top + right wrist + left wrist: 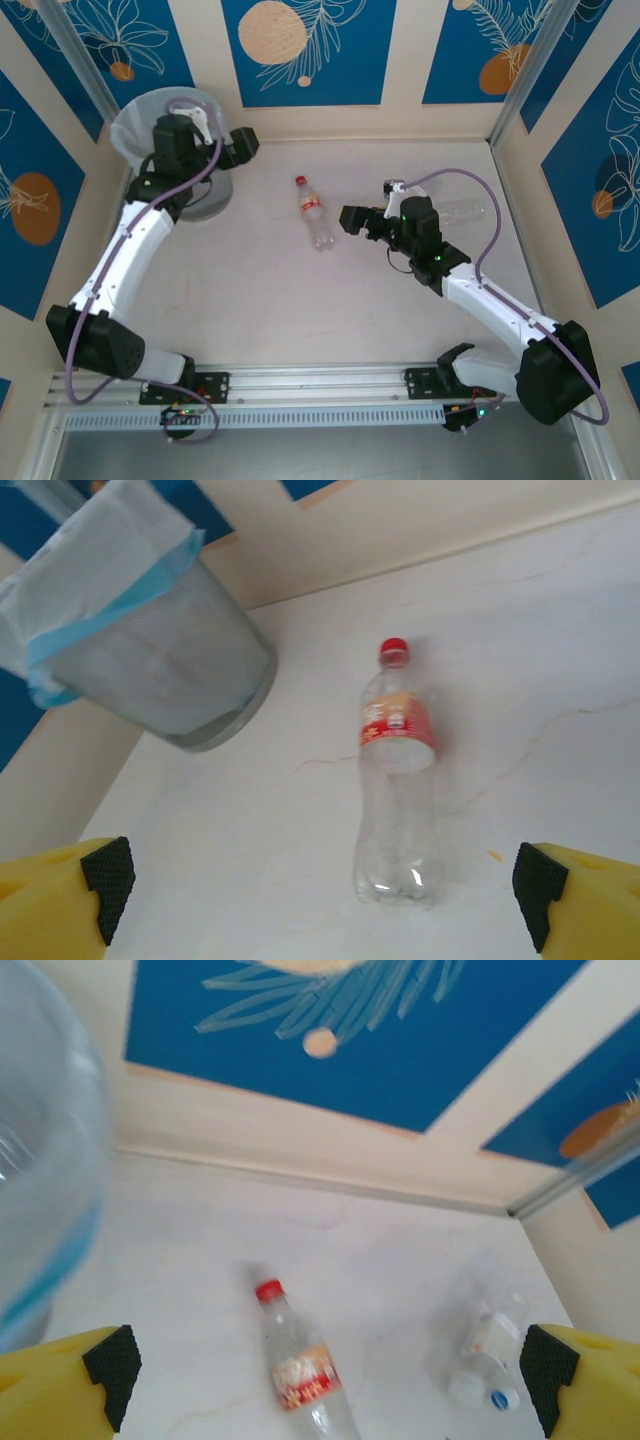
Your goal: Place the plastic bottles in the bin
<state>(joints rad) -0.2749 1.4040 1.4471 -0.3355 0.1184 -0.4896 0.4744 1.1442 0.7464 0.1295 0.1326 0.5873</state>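
The bin [165, 125] stands in the far left corner of the tabletop [280, 300], lined with a white bag [100, 570] that has a blue edge. The left arm [130, 235] reaches up to it, and the left jaws stand just past the bin's right rim, pointing to the right. In the left wrist view their black pads [112, 1360] sit at the two lower corners, far from each other, so the left jaws are released and grasp nothing. The bag shows as a blur at the left edge of that view.

A red-cap bottle [313, 210] lies flat near the middle of the tabletop, its cap toward the far wall [400, 118], well apart from the bin. The right arm [480, 295] reaches toward it from the right, and the right jaws are still short of the bottle and well above the tabletop. In the right wrist view the bottle [397, 780] lies between the two pads [540, 880], which are wide apart: the right jaws are also released and empty.

Crushed bottles [485, 1345] with a white and a blue cap lie farther right, near the right arm; their exact number cannot be told.
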